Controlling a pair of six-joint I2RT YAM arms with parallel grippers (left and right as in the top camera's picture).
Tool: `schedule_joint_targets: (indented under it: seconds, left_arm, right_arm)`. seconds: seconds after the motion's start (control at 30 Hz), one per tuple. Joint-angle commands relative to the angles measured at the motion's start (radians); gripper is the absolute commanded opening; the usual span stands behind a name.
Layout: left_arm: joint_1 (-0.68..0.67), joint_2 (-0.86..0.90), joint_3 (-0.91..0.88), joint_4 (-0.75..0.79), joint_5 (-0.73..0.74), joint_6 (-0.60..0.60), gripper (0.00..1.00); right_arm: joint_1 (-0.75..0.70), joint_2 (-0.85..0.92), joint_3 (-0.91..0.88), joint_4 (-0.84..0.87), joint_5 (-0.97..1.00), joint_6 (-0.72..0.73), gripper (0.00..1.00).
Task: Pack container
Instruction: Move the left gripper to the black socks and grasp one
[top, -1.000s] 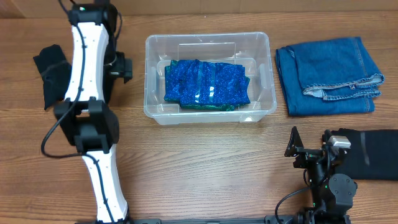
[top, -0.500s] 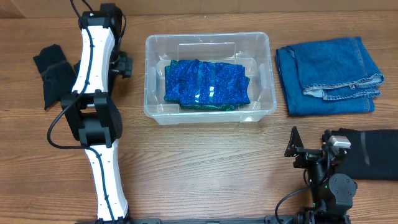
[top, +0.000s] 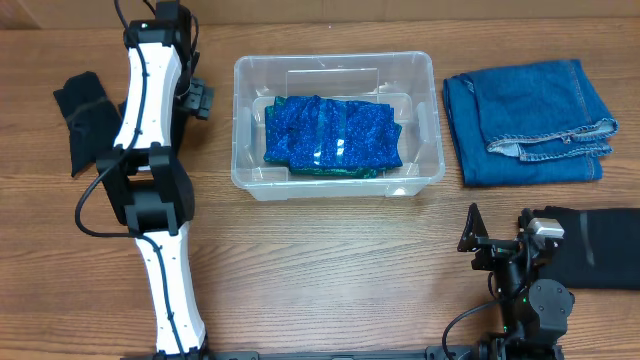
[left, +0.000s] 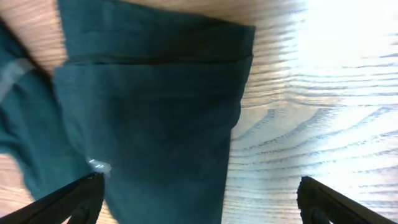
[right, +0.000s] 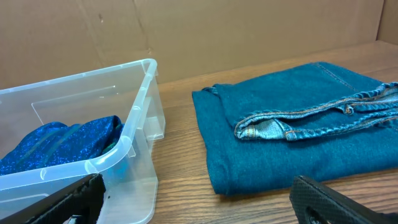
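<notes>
The container (top: 247, 130) is a clear plastic bin at the table's middle back, with a folded sparkly blue cloth (top: 333, 135) inside. It also shows in the right wrist view (right: 134, 137) with the blue cloth (right: 62, 146). My left arm (top: 150, 90) reaches to the far left; its fingers are hidden under it in the overhead view. In the left wrist view my left gripper (left: 199, 193) is open and empty above the edge of a dark cloth (left: 149, 112). My right gripper (top: 497, 240) is open and empty, low at the front right, facing the folded jeans.
Folded blue jeans (top: 525, 120) lie right of the bin and show in the right wrist view (right: 292, 137). A black cloth (top: 85, 115) lies at the far left. Another black cloth (top: 600, 250) lies beside the right arm. A cardboard wall (right: 186, 31) stands behind the table.
My left arm has moved further back over the last second. The right arm, bin and cloths have not moved.
</notes>
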Motion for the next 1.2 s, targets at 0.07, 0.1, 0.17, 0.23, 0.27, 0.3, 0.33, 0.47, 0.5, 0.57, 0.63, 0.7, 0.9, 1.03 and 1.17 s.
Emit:
schedule_joint_targets:
  seconds: [0.07, 0.1, 0.17, 0.23, 0.27, 0.3, 0.33, 0.47, 0.5, 0.57, 0.63, 0.7, 0.9, 1.03, 1.17]
  left_arm:
    - [0.031, 0.096, 0.002, -0.036, 0.032, 0.026, 0.99]
    - [0.032, 0.109, 0.002, -0.039, 0.032, 0.026, 0.98]
    - [0.032, 0.125, 0.002, -0.04, 0.032, 0.025, 0.98]
    - [0.032, 0.133, 0.002, -0.038, 0.032, 0.025, 0.92]
    - [0.032, 0.133, 0.002, -0.036, 0.032, 0.025, 0.87]
    - [0.032, 0.133, 0.002, -0.034, 0.032, 0.025, 0.82]
    - [0.032, 0.133, 0.003, -0.03, 0.032, 0.025, 0.77]
    - [0.032, 0.133, 0.003, -0.03, 0.032, 0.023, 0.63]
    - [0.032, 0.133, 0.003, -0.032, 0.029, 0.013, 0.61]
    - [0.032, 0.133, 0.003, -0.042, 0.021, -0.018, 0.6]
    - [0.032, 0.133, 0.003, -0.048, 0.022, -0.04, 0.54]
    - [0.032, 0.132, 0.008, -0.063, 0.022, -0.071, 0.49]
    - [0.032, 0.132, 0.119, -0.146, 0.066, -0.114, 0.04]
    - [0.032, 0.132, 0.281, -0.221, 0.161, -0.127, 0.04]
    - [0.032, 0.132, 0.475, -0.32, 0.276, -0.133, 0.04]
  right_arm:
    - [-0.002, -0.008, -0.001, 0.005, -0.006, 0.0, 1.0]
    - [-0.002, -0.008, -0.001, 0.005, -0.006, 0.0, 1.0]
    - [-0.002, -0.008, -0.001, 0.005, -0.006, 0.0, 1.0]
    - [-0.002, -0.008, -0.001, 0.005, -0.006, 0.0, 1.0]
    - [-0.002, -0.008, -0.001, 0.005, -0.006, 0.0, 1.0]
    - [-0.002, -0.008, -0.001, 0.005, -0.006, 0.0, 1.0]
    - [-0.002, -0.008, -0.001, 0.005, -0.006, 0.0, 1.0]
    - [-0.002, -0.008, -0.001, 0.005, -0.006, 0.0, 1.0]
    - [-0.002, -0.008, -0.001, 0.005, -0.006, 0.0, 1.0]
    - [-0.002, -0.008, -0.001, 0.005, -0.006, 0.0, 1.0]
    - [-0.002, -0.008, -0.001, 0.005, -0.006, 0.0, 1.0]
    - [-0.002, -0.008, -0.001, 0.005, -0.006, 0.0, 1.0]
    - [-0.002, -0.008, -0.001, 0.005, -0.006, 0.0, 1.0]
    - [-0.002, -0.008, -0.001, 0.005, -0.006, 0.0, 1.0]
    - [-0.002, -0.008, -0.001, 0.005, -0.006, 0.0, 1.0]
